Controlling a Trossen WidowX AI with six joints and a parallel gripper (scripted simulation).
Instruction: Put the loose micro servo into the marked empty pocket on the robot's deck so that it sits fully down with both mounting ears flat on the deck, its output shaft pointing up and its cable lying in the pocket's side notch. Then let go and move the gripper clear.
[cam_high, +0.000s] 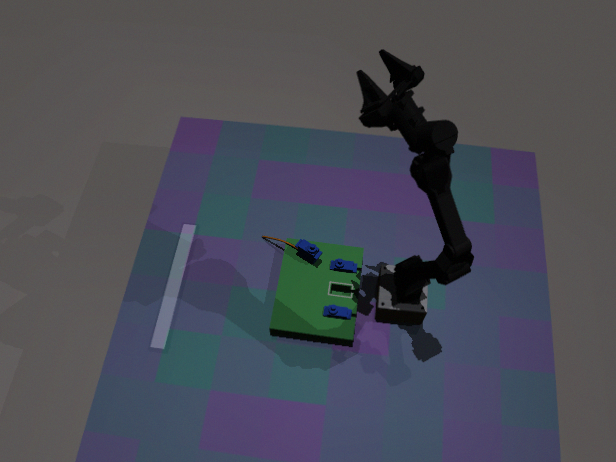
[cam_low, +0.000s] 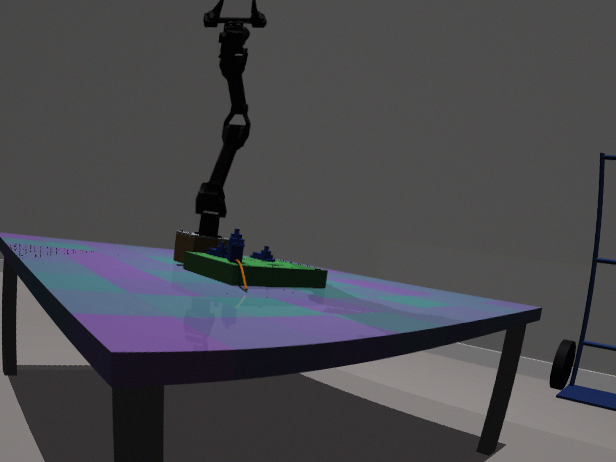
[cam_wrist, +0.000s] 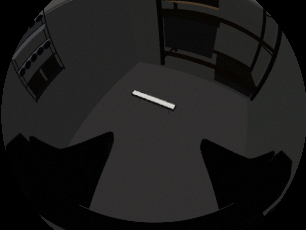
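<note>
Black gripper (cam_high: 382, 75) raised high, jaws spread wide and empty. Far below them, the loose micro servo (cam_high: 308, 249) lies tilted on the green deck's (cam_high: 300, 305) corner, away from the white-outlined pocket (cam_high: 341, 288) between two seated servos.

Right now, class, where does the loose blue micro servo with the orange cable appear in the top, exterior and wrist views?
Top: the loose blue micro servo sits at the far left corner of the green deck, its cable trailing left off the edge.
Exterior: on the deck's near corner, cable hanging down to the table.
Wrist: not in it.
Shared landmark: the green deck, in the top and exterior views only.
</note>
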